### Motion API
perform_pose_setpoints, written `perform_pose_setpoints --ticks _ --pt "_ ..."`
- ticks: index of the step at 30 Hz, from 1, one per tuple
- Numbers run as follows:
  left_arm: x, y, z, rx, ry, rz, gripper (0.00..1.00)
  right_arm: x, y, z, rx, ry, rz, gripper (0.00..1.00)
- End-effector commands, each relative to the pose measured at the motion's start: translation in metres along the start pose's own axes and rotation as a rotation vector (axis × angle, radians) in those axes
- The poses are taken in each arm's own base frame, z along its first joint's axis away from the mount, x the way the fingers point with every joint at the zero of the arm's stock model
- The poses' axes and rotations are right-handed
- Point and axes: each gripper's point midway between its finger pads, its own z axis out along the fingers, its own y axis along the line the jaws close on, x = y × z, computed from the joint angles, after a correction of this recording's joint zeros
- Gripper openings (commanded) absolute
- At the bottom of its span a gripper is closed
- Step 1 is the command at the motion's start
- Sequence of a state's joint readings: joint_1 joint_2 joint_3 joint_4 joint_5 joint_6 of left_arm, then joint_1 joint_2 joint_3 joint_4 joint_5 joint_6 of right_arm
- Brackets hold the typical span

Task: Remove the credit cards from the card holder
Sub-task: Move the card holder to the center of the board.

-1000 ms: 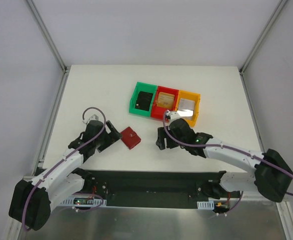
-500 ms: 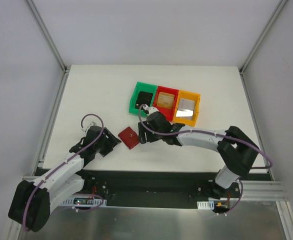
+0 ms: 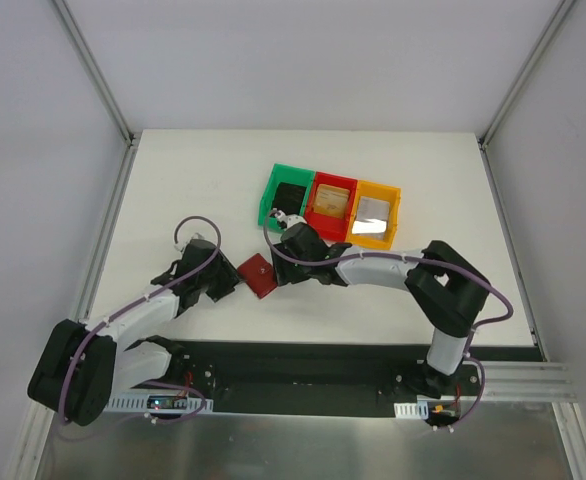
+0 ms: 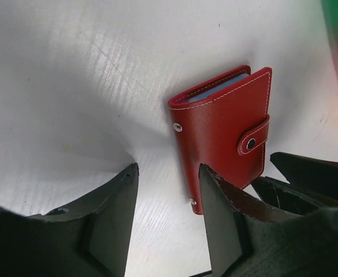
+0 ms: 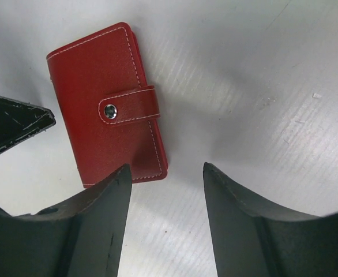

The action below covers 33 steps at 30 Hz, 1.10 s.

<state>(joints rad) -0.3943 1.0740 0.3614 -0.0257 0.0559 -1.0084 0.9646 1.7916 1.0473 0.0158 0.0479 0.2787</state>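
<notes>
The holder [image 3: 257,275] lies flat on the white bench [image 3: 173,190], folded shut with its tab snapped across the cover. It sits between the two arms, near the front edge. In the left wrist view a sliver of blue-grey pocket shows at its far end.

The left tool [image 4: 168,173] is low over the bench at the holder's left side. Its fingers are spread, with bare bench between them. The holder lies just beyond the right-hand finger [image 4: 221,213], and I cannot tell whether they touch.

The right tool [image 5: 166,168] comes in from the other side. Its fingers are spread too and hold nothing. The holder's near corner sits just ahead of one finger [image 5: 100,219].

Behind the right tool three bins stand side by side. A black card [image 3: 290,197] lies in the green bin [image 3: 266,195]. A tan card [image 3: 331,200] lies in the red bin [image 3: 335,176]. A grey card [image 3: 375,209] lies in the orange bin [image 3: 395,215].
</notes>
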Motion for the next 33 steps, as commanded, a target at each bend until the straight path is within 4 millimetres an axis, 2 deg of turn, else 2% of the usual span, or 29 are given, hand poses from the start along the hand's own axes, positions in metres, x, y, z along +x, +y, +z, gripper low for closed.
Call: perform_pose_setpoints --ticks 1,13,15,17,19,25,31,33 --pt "0.0 -0.02 0.0 0.058 0.037 0.094 0.44 -0.014 0.008 0.005 -0.013 -0.026 -0.015 0.54" --pt "0.007 -0.032 0.013 0.097 0.113 0.171 0.42 0.006 0.006 0.009 -0.049 -0.004 0.0 0.47" --pt "0.01 -0.035 0.016 0.116 0.133 0.182 0.41 0.012 0.013 0.009 -0.087 0.013 -0.003 0.44" --pt "0.014 -0.039 0.018 0.137 0.159 0.196 0.39 0.014 0.015 0.008 -0.099 0.013 -0.003 0.4" --pt "0.017 -0.041 0.022 0.151 0.184 0.207 0.32 0.016 0.016 0.006 -0.104 0.011 -0.006 0.39" --pt "0.024 -0.051 0.024 0.203 0.22 0.226 0.23 0.02 0.018 -0.01 -0.119 0.0 -0.013 0.35" --pt "0.043 -0.06 0.02 0.24 0.265 0.266 0.22 0.048 0.004 -0.033 -0.098 0.012 0.001 0.37" --pt "0.051 -0.061 0.019 0.244 0.275 0.28 0.22 0.053 -0.007 -0.039 -0.064 -0.007 0.01 0.38"
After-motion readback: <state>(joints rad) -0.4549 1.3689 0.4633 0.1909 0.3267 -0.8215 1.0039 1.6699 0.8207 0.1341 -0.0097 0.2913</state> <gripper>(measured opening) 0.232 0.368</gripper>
